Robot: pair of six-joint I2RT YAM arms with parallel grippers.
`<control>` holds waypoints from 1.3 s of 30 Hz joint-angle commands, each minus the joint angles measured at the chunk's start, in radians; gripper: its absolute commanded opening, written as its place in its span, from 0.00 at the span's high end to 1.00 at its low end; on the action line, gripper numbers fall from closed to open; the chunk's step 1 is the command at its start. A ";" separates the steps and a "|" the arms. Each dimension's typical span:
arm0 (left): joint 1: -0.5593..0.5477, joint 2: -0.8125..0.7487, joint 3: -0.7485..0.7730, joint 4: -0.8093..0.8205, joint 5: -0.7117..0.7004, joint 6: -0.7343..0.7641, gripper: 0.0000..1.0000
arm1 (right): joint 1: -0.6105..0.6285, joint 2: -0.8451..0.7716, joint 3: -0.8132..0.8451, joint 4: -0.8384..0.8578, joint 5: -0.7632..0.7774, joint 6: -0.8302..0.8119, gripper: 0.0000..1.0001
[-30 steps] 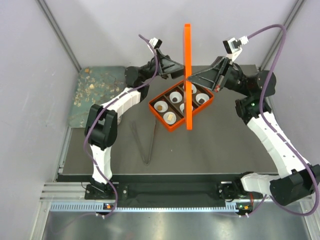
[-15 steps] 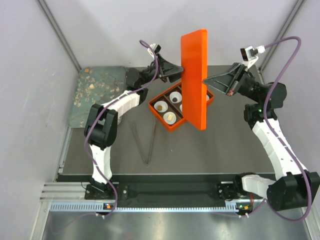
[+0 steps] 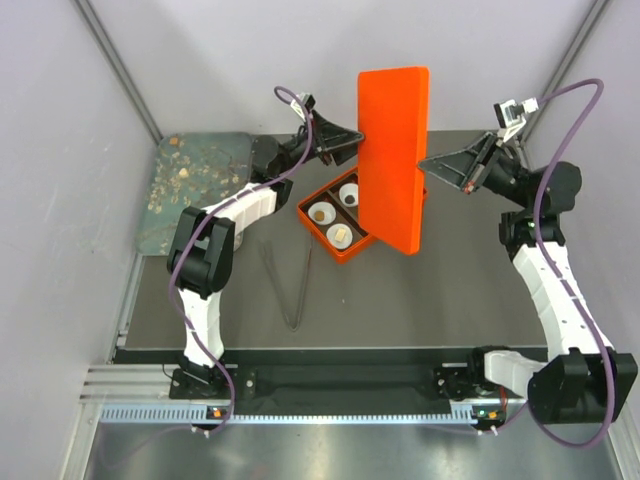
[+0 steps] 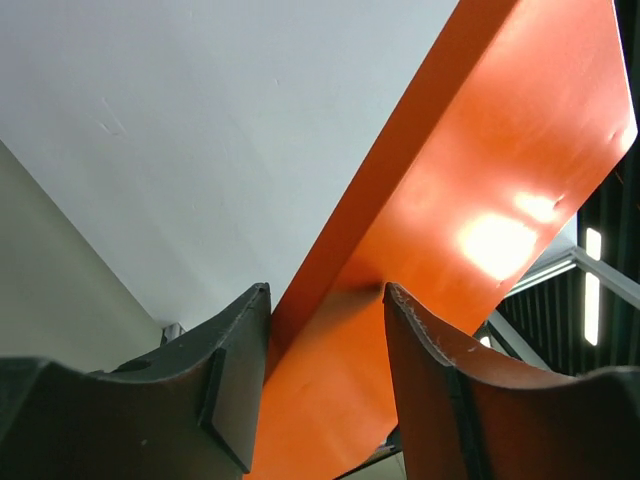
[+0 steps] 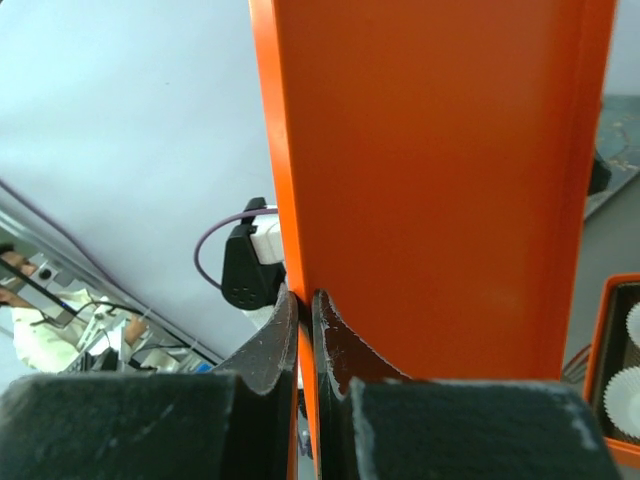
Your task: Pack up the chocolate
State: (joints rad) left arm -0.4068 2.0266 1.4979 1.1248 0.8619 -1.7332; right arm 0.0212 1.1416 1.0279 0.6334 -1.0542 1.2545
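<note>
A large orange lid (image 3: 392, 150) stands upright above the orange box (image 3: 345, 254). My right gripper (image 3: 426, 163) is shut on the lid's thin rim, seen in the right wrist view (image 5: 305, 300). My left gripper (image 3: 359, 137) is part open around the lid's left edge; in the left wrist view (image 4: 325, 290) its right jaw stands clear of the lid's face. The box holds white paper cups; three show chocolate lumps (image 3: 318, 213) (image 3: 341, 234), one dark brown, one tan and one cream. The lid hides the box's right half.
A green tray (image 3: 170, 222) scattered with small lumps lies at the far left. Thin metal tongs (image 3: 291, 288) lie on the dark mat in front of the box. Grey walls close in the back and sides.
The lid has turned from edge-on to face the camera and shifted down and right. The right arm has pulled back to the right with it; the left gripper stays at its left edge.
</note>
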 commanded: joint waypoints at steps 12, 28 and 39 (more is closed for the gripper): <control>-0.107 -0.095 0.076 0.572 0.083 -0.091 0.45 | -0.076 0.109 0.012 -0.388 0.129 -0.277 0.92; -0.110 -0.066 0.073 0.572 0.083 -0.066 0.33 | -0.069 0.058 0.089 0.104 0.069 0.123 1.00; -0.113 -0.017 0.185 0.572 0.048 -0.063 0.21 | -0.052 0.135 0.176 0.370 0.129 0.407 1.00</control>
State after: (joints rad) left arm -0.4854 2.0384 1.5932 1.1660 0.9161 -1.7626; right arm -0.0402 1.2499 1.1767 0.9524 -0.9600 1.6344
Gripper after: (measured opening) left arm 0.790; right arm 0.066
